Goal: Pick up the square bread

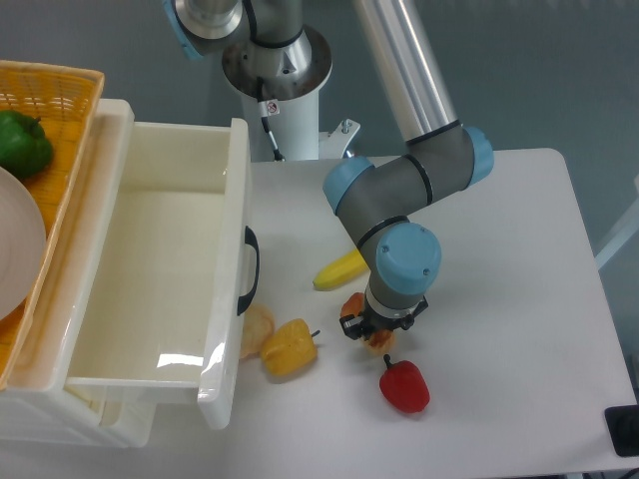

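Gripper [367, 330] sits directly over the square bread [361, 317], mid-tabletop toward the front edge; I think its fingers are closed on the bread, though the wrist hides the contact. Bread shows as an orange-brown block peeking out both sides, just beyond the red pepper [404, 386].

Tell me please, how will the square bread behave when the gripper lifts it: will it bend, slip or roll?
The square bread looks like a blocky toy, so it probably stays stiff and should not roll. Its surface seems smooth, so it might slip between the fingers. The gripper hides most of it, so the hold cannot be judged.
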Available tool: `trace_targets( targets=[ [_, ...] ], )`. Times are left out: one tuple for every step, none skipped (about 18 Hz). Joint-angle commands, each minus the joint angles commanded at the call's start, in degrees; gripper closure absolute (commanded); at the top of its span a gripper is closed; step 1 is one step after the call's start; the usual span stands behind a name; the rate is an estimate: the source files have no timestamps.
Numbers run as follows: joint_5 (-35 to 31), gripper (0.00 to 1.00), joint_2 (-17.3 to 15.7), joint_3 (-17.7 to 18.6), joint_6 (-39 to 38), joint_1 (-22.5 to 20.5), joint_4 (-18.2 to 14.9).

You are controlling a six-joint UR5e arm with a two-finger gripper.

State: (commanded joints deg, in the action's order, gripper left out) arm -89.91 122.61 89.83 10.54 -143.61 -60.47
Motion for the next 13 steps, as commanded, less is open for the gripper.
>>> trace_targets(
  targets=[
    [-0.2, 0.75, -0.2, -0.1, 0.6, 0.0, 0.0],
    [-0.2, 0.75, -0.6, -0.5, 1.1, 0.0, -0.2],
    [-0.2, 0.75, -1.0, -0.8, 1.7, 0.0, -0.3],
    [-0.2, 0.75, -1.5, -1.1, 2.6, 0.0, -0.3],
    [-0.3, 0.75, -1.9, -1.1, 3.7, 0.1, -0.4],
    [-0.3, 0.75, -2.7, -1.0, 5.5, 0.1, -0.4],
    [-0.3, 0.75, -3.5, -0.9, 7.9, 0.1, -0.5],
    [-0.2, 0.75, -4.3, -0.9, 10.2, 0.1, -0.8],
    [-0.2, 0.75, -5.2, -0.9, 12.2, 0.1, -0.8],
    [0.0, 0.74, -5.9, -0.8, 13.7, 0.0, -0.8],
    [0.1, 0.74, -6.4, -0.8, 14.7, -0.1, -0.8],
    [0.1, 0.74, -6.9, -0.8, 15.7, -0.1, -0.8],
    [0.1, 0.74, -7.1, -0.8, 17.3, -0.1, -0.8]
  ],
)
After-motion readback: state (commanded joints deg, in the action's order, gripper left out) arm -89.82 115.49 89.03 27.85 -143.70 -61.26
